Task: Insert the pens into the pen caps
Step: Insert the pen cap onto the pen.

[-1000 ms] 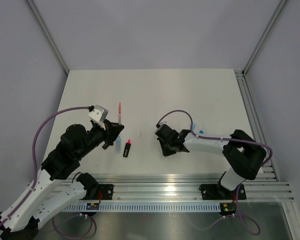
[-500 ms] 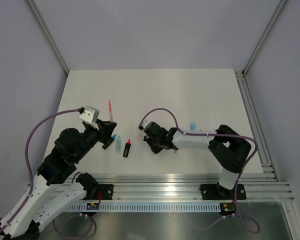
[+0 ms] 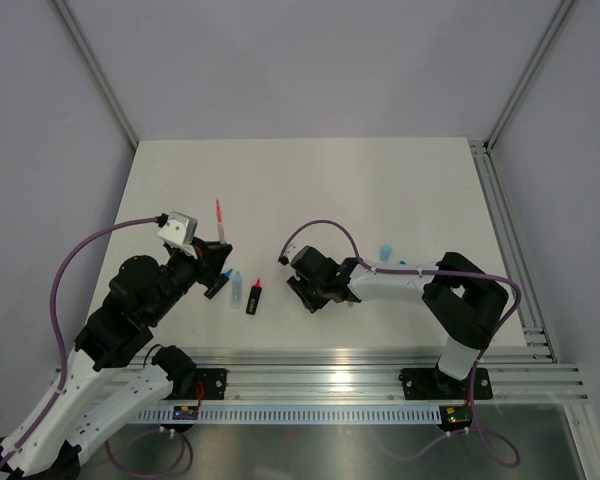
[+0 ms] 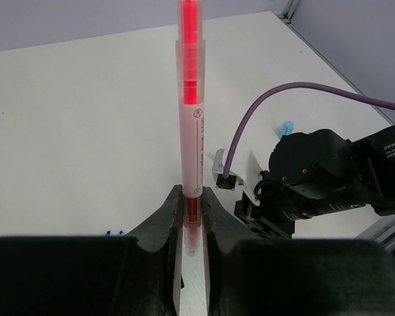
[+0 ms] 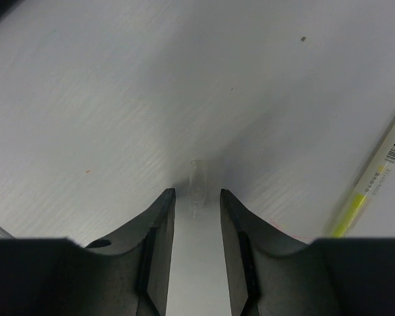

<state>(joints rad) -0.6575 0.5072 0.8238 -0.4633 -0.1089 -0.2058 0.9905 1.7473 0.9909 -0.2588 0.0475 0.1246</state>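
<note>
Top external view showed us the left end effector pinching a red pen by its lower end, with the pen pointing toward the far edge of the desk. Just to its right, a blue pen and a black marker with a pink tip lay side by side on the desk, near each other but apart. The right end effector hung low over the desk a little further right, facing those pens. A blue cap stood behind its forearm, close to the purple cable.

From the left wrist we saw the red pen clamped between both fingers, with the right arm's black wrist close on the pen's right.

From the right wrist, the jaws were spread. A small clear piece lay on the desk just ahead of the tips, in line with the gap; we could not tell whether it touched them. A yellow pen lay at the right edge of that view, apart from the fingers.

White desk ran from the pens to the far and side edges.
</note>
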